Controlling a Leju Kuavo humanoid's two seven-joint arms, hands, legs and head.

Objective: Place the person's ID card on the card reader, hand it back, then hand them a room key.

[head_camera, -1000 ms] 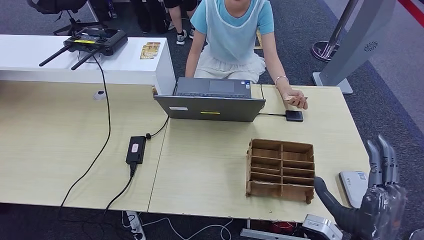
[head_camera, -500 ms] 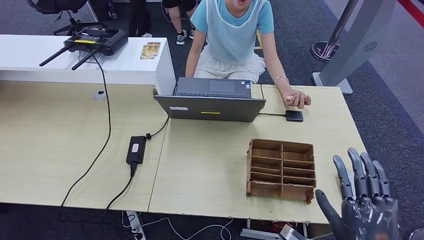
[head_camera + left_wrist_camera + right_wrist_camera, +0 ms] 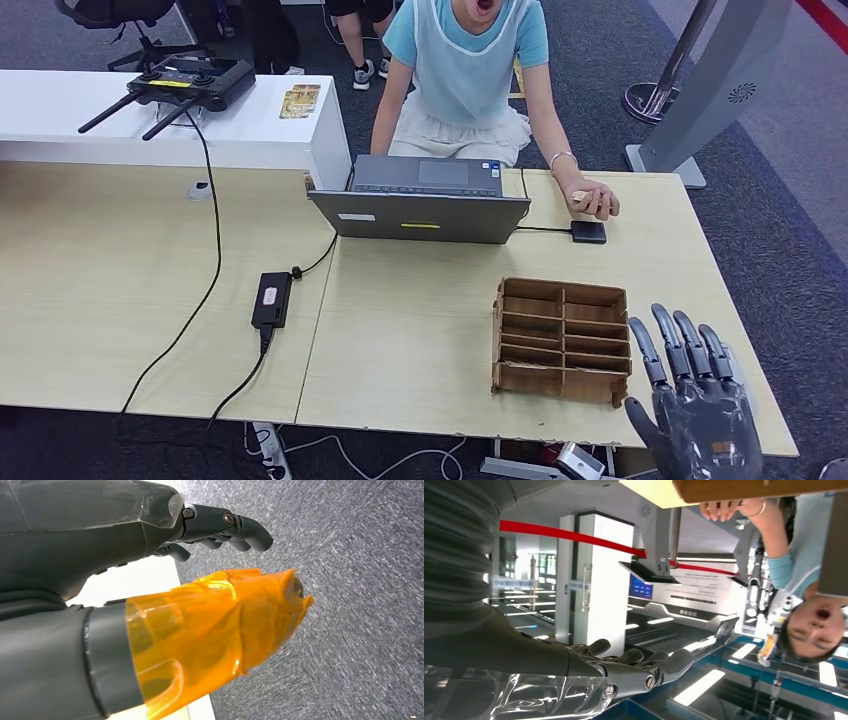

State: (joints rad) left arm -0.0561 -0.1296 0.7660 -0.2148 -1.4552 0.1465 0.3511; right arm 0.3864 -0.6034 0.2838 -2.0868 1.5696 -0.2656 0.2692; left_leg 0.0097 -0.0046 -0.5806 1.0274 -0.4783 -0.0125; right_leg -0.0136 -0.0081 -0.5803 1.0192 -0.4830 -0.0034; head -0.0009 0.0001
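My right hand point(image 3: 695, 410) hovers above the table's near right corner, palm down with fingers spread and nothing in it; the right wrist view shows its fingers point(image 3: 639, 667) stretched out. My left hand point(image 3: 150, 580), its thumb wrapped in orange tape, hangs over grey carpet with loosely curved fingers and holds nothing. The person's hand point(image 3: 590, 197) rests on the far table edge with a small pale card pinched in its fingers. A small black card reader point(image 3: 588, 232) lies just in front of that hand, cabled to the laptop point(image 3: 425, 200).
A wooden compartment box point(image 3: 562, 340) stands just left of my right hand. A power brick point(image 3: 271, 298) and cables cross the left half of the table. A controller point(image 3: 190, 82) and some cards point(image 3: 299, 100) lie on the white counter behind.
My right hand has moved down over the table's right corner and now covers the white device that lay there. The person's hand shifted a little at the far edge.
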